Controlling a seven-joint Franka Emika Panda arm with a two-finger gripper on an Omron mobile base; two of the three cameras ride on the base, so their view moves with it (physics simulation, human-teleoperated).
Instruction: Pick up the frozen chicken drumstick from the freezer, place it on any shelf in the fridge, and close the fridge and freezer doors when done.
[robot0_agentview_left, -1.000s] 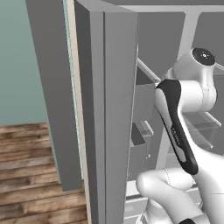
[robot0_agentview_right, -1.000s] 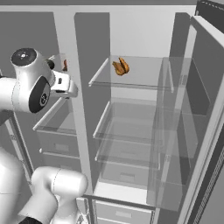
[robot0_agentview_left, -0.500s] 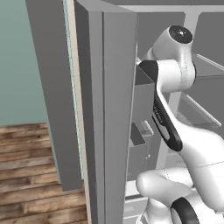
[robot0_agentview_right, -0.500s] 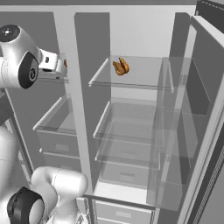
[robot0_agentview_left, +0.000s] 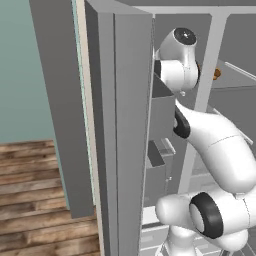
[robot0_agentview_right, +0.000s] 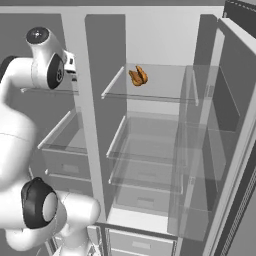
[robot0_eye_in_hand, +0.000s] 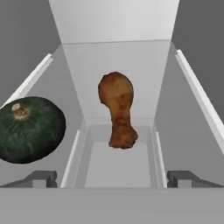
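— While my gripper (robot0_eye_in_hand: 112, 178) points into the freezer (robot0_agentview_right: 55, 125), what lies ahead?
— A drumstick (robot0_eye_in_hand: 117, 109) lies dead ahead on the glass shelf (robot0_eye_in_hand: 175, 109), untouched; a dark green squash (robot0_eye_in_hand: 29, 129) sits to its left.
— Jaws?
— Spread wide, holding nothing.
— And the fridge (robot0_agentview_right: 150, 130)?
— Open beside it; another brown food item (robot0_agentview_right: 138, 76) rests on its top shelf.
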